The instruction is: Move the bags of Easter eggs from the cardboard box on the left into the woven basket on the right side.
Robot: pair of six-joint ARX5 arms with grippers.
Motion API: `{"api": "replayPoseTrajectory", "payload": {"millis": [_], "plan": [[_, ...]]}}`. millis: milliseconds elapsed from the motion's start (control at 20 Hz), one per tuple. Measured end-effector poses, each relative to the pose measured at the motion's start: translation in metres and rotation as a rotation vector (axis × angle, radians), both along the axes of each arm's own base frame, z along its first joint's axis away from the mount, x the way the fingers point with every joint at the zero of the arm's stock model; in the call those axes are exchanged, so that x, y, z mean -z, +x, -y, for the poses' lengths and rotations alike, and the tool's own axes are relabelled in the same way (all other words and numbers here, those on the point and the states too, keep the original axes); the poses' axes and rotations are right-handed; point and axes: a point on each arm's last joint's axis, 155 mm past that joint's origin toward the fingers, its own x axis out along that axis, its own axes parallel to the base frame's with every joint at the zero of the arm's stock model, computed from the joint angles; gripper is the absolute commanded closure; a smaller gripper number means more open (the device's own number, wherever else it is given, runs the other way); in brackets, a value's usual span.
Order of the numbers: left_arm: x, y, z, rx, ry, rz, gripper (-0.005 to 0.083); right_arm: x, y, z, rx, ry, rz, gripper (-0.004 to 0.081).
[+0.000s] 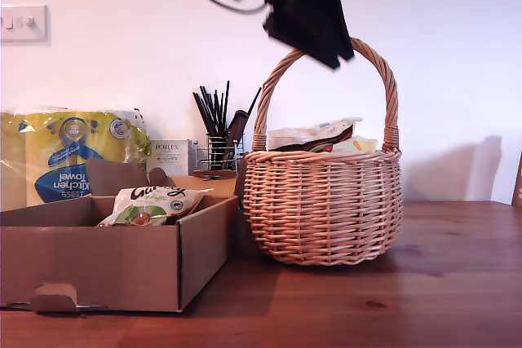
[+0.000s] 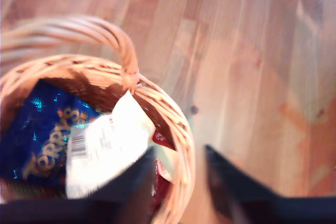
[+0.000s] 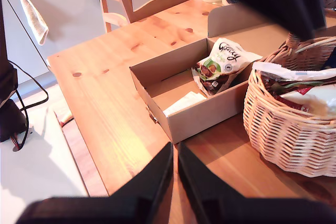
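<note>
**Basket Filling, One Bag Left in Sight**

Above the woven basket (image 1: 323, 201), near its arched handle, my first gripper (image 2: 181, 174), fingers spread and empty, straddling the rim. Inside the basket: several bags of Easter eggs, among them a blue bag (image 2: 39, 140) and a white-backed bag (image 2: 107, 148) lying against the rim. Still in the cardboard box (image 1: 106, 262), close to the wall nearest the basket: one cream-white bag (image 1: 151, 205) with dark script. Most of the job apparently done; at least that bag left.

Shown only by the second wrist view: the box floor, with a pale flat item (image 3: 184, 103) too unclear to name, plus my second gripper (image 3: 174, 174), fingers nearly together on nothing, hanging over the table's edge. Shown best by the exterior view: a kitchen towel pack (image 1: 69, 156) behind the box.
</note>
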Motion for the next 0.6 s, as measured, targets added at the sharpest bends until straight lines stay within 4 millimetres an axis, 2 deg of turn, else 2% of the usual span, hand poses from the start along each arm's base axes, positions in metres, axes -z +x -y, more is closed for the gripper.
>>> {"api": "replayPoseTrajectory", "payload": {"millis": [200, 400, 600], "plan": [[-0.015, 0.0, -0.026, -0.06, 0.017, -0.01, 0.0794, 0.001, 0.004, 0.003, 0.023, -0.011, 0.006, 0.0782], [-0.031, 0.022, -0.067, -0.158, -0.005, 0.016, 0.0794, 0.001, 0.004, 0.003, 0.018, -0.018, 0.018, 0.0782], [-0.029, 0.047, -0.103, -0.272, -0.075, 0.09, 0.0794, 0.002, 0.008, 0.006, 0.042, -0.034, 0.031, 0.0783]]}}
